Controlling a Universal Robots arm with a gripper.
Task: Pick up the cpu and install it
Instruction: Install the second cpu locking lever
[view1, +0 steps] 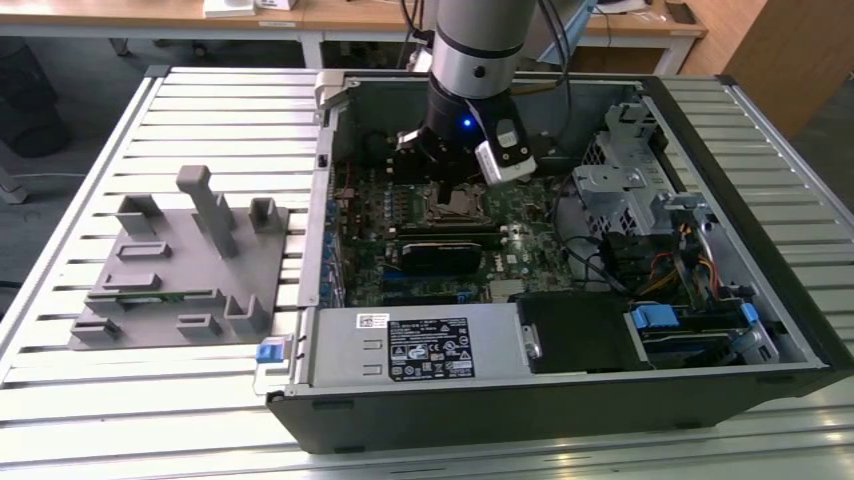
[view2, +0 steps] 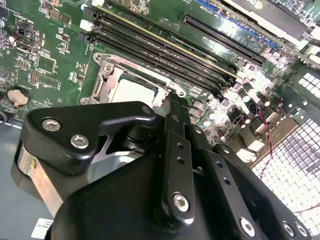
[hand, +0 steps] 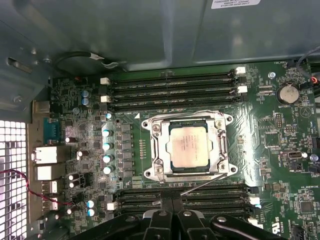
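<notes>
The cpu (hand: 189, 145) is a square chip with a silver top. It lies flat inside the metal socket frame (hand: 152, 150) on the green motherboard (hand: 280, 145), and in the second wrist view the cpu (view2: 132, 90) shows past the black fingers. My gripper (hand: 172, 201) hovers above the board just beside the socket, over the nearer memory slots. Its fingers are shut together with nothing between them and stand apart from the chip. In the exterior view my gripper (view1: 447, 172) hangs inside the open computer case (view1: 561, 400), right above the socket (view1: 461, 205).
Empty memory slots (hand: 172, 87) flank the socket on two sides. A black card (view1: 434, 255), the power supply (view1: 414, 345) and a drive cage (view1: 641, 190) crowd the case. On the exterior view's left a grey fixture (view1: 187, 270) stands on the slatted table (view1: 80, 400).
</notes>
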